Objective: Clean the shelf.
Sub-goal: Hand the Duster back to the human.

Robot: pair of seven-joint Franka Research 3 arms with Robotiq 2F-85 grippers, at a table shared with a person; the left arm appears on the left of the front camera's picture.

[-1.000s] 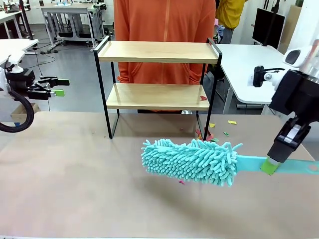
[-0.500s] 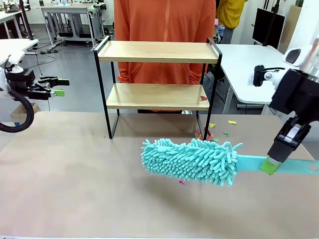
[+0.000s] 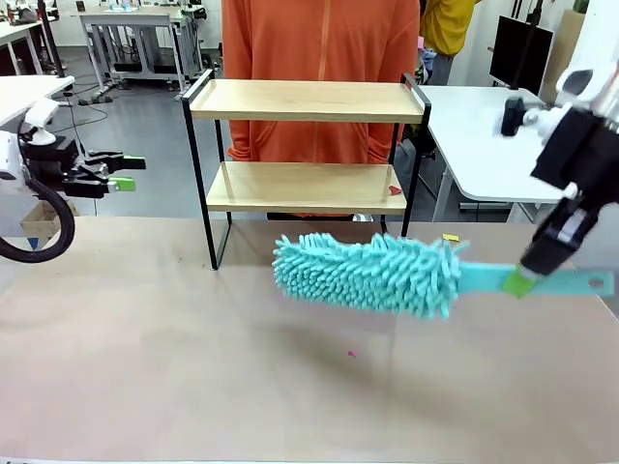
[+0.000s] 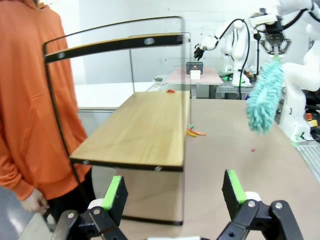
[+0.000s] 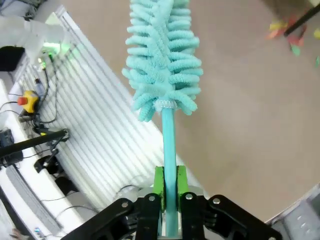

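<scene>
Teal duster (image 3: pixel 372 273) held level, clamped in right hand (image 3: pixel 522 282).

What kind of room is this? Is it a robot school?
Probably a robotics lab or workshop, not a home. More white robot arms stand at other tables, white workbenches fill the room behind, and the right gripper holds a teal duster near a test shelf.

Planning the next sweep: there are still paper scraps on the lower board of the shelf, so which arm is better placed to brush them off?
Right. The right gripper is shut on the duster, raised in front of the shelf. The left gripper hangs open and empty off to the shelf's left.
</scene>
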